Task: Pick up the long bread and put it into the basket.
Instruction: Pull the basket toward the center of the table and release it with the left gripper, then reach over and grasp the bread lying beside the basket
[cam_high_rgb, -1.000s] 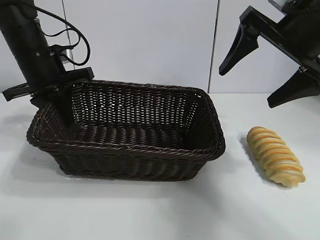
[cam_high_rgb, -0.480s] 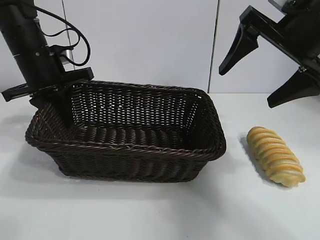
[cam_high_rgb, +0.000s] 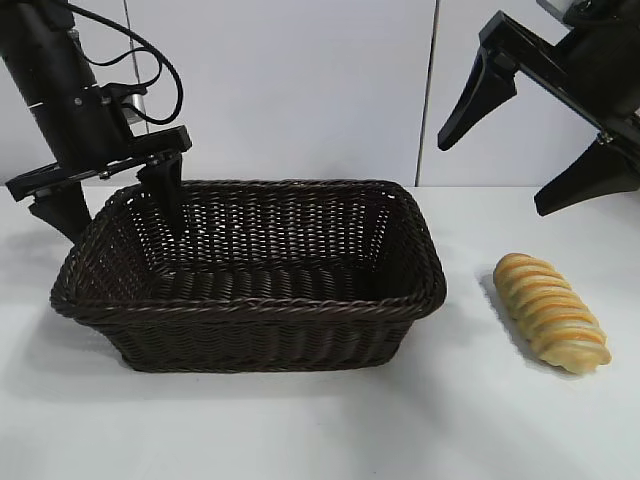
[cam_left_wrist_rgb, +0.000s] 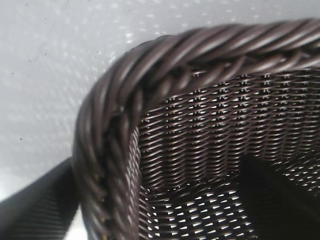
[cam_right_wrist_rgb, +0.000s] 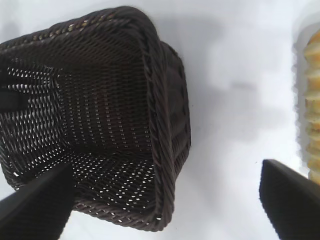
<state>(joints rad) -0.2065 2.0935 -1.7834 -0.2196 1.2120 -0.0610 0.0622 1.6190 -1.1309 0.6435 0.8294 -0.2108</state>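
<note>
Right gripper (cam_high_rgb: 540, 150) hung wide open above long bread (cam_high_rgb: 552, 311) | left gripper (cam_high_rgb: 112, 203) straddled the basket (cam_high_rgb: 250, 310) rim's far-left corner, fingers spread | descend centred, close across the loaf's middle.

Both arms are matte black. The left arm (cam_high_rgb: 62, 95) carries looped black cables. The right gripper (cam_high_rgb: 540, 150) has long, tapered black fingers (cam_high_rgb: 468, 105).

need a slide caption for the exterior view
Left gripper straddles the basket corner; right gripper hangs open above the long bread.

Bright even light; soft shadows; wrist close-ups sharp but for the near fingers, perhaps overexposed.
</note>
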